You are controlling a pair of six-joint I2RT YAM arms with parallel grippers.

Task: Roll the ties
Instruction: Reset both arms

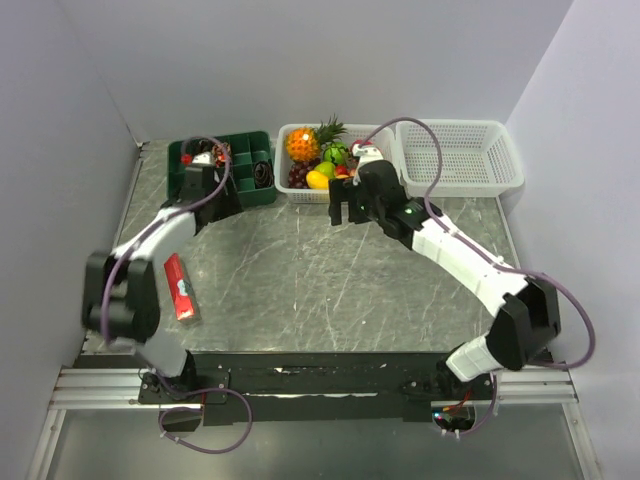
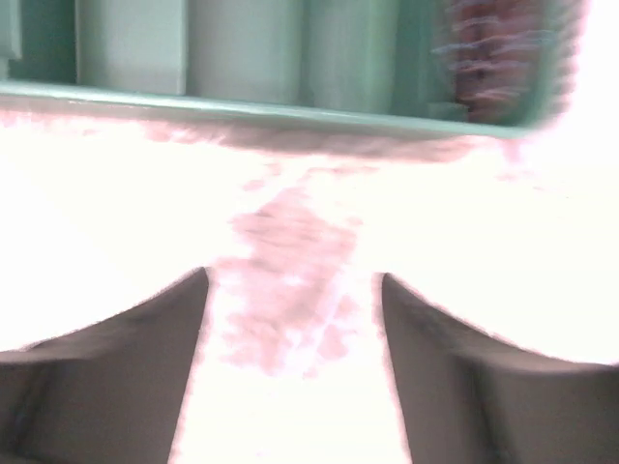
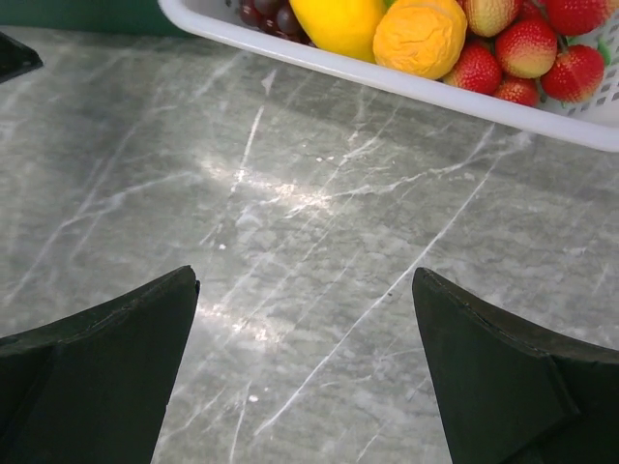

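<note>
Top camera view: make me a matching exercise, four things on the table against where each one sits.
Things:
1 green compartment tray
2 fruit basket
3 white perforated basket
4 red packet

Places:
A far right
B near left
C far left
D far middle

Pairs: 1-C; 2-D; 3-A; 4-B

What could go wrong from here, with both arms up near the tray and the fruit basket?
The left claw is open right by the green tray, and its camera is washed out, so it might bump the wall. The right claw, also open, sits close to the fruit basket and may nudge it.
</note>
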